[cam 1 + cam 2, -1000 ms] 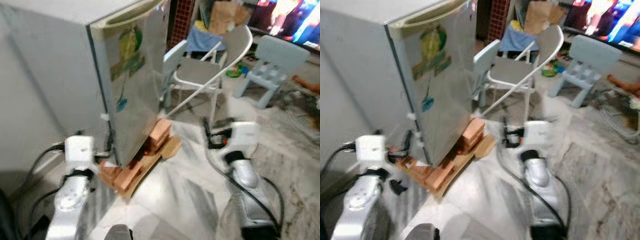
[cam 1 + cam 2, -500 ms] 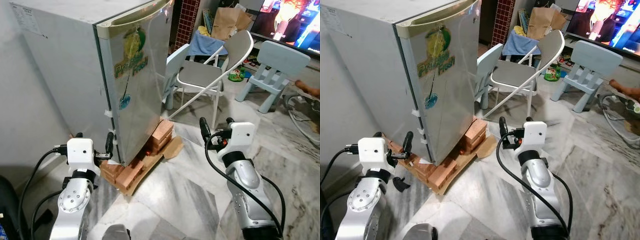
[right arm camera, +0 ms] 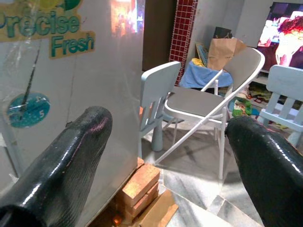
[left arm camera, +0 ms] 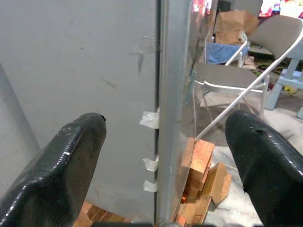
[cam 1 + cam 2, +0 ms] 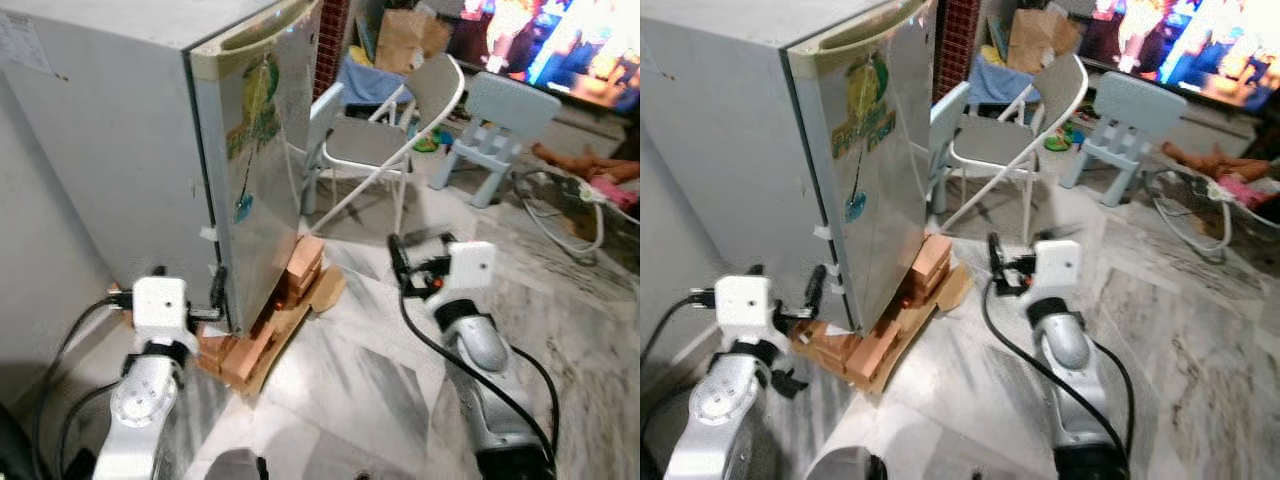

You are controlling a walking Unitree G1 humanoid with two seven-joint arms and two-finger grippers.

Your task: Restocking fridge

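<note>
A small grey fridge (image 5: 255, 160) stands at the left with its door shut. The door carries a green "Precise Fresh" sticker (image 3: 52, 33). Bricks and cardboard (image 5: 285, 300) lie under the fridge. My left gripper (image 5: 216, 288) is raised close to the lower front corner, open and holding nothing. In the left wrist view its fingers (image 4: 71, 156) sit either side of the seam between the door and the side wall. My right gripper (image 5: 394, 252) is open and holding nothing, out in front of the door and a little to its right, with its fingers (image 3: 71, 161) pointing past the door face.
A grey folding chair (image 5: 385, 140) and a pale blue child's chair (image 5: 322, 115) stand just right of the fridge. Another blue child's chair (image 5: 495, 110) is further right. Cables (image 5: 560, 200) trail on the marble floor (image 5: 340, 380). A lit TV (image 5: 560, 40) and a paper bag (image 5: 405, 35) sit at the back.
The whole picture has shifted and blurred a little, so the camera has moved. Both grippers stay raised and open by the fridge. The door is still shut.
</note>
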